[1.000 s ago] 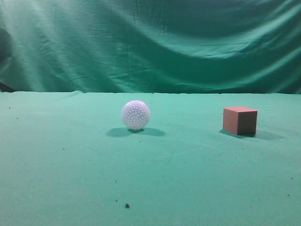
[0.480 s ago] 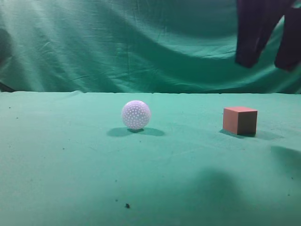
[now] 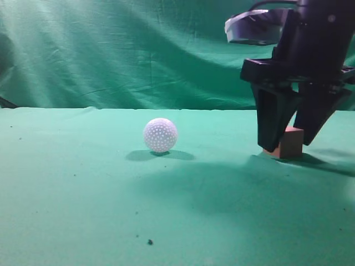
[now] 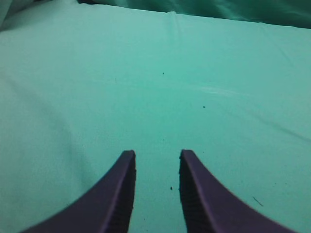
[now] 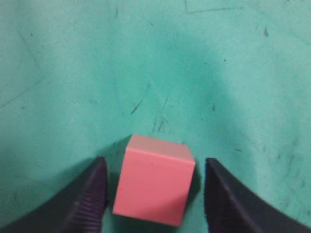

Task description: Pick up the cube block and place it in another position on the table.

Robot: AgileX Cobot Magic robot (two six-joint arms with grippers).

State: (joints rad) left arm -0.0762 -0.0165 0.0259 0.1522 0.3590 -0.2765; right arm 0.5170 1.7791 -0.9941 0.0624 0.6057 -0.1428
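The reddish-brown cube block sits on the green table at the right, partly hidden behind my right gripper's fingers. My right gripper is open and straddles the cube, one finger on each side. In the right wrist view the cube lies between the open fingers with a gap on both sides. My left gripper is open and empty over bare green cloth; it does not show in the exterior view.
A white dimpled ball rests on the table left of centre, well apart from the cube. A wrinkled green curtain hangs behind the table. Small dark specks dot the cloth near the front.
My right arm has come down from the top right to the table, its open fingers now on either side of the cube. The cube and ball have not moved.
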